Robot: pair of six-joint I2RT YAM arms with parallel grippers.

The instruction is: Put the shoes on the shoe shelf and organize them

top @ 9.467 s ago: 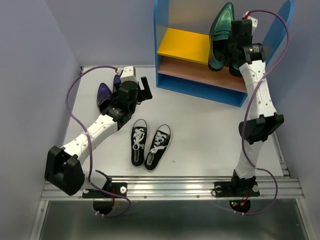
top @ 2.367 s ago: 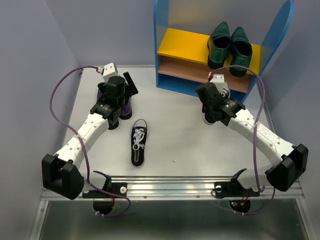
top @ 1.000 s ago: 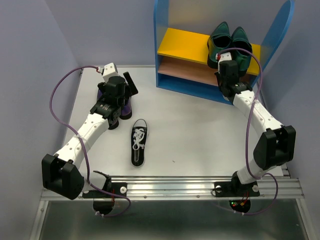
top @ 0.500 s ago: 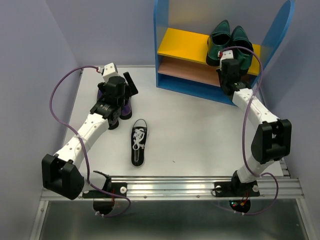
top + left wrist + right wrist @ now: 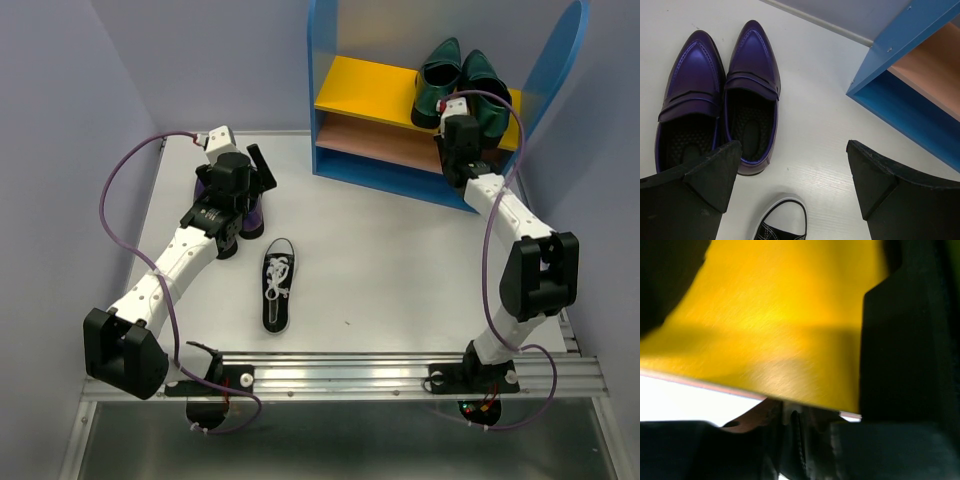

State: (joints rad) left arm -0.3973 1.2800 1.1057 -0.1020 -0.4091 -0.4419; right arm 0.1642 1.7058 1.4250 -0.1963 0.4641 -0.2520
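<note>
The shoe shelf (image 5: 318,90) stands at the back right, with the green loafers (image 5: 462,82) side by side on its yellow upper board (image 5: 365,85). My right gripper (image 5: 460,135) reaches in at the shelf's right side under the loafers. In the right wrist view it is shut on a dark, stitched piece of a black sneaker (image 5: 797,440) below the yellow board (image 5: 765,315). The other black sneaker (image 5: 278,288) lies on the table. My left gripper (image 5: 262,172) is open and empty high above the purple shoes (image 5: 254,216). They stand side by side in the left wrist view (image 5: 747,85).
The shelf's blue corner (image 5: 900,45) and tan middle board (image 5: 935,70) are at the right of the left wrist view. The sneaker's white toe (image 5: 785,215) is well below the left gripper (image 5: 792,150). Walls close the table at the left and back.
My right arm carried the sneaker from the table to the shelf and has edged further in. The left arm has shifted a little, and the sneaker still on the table has not moved.
</note>
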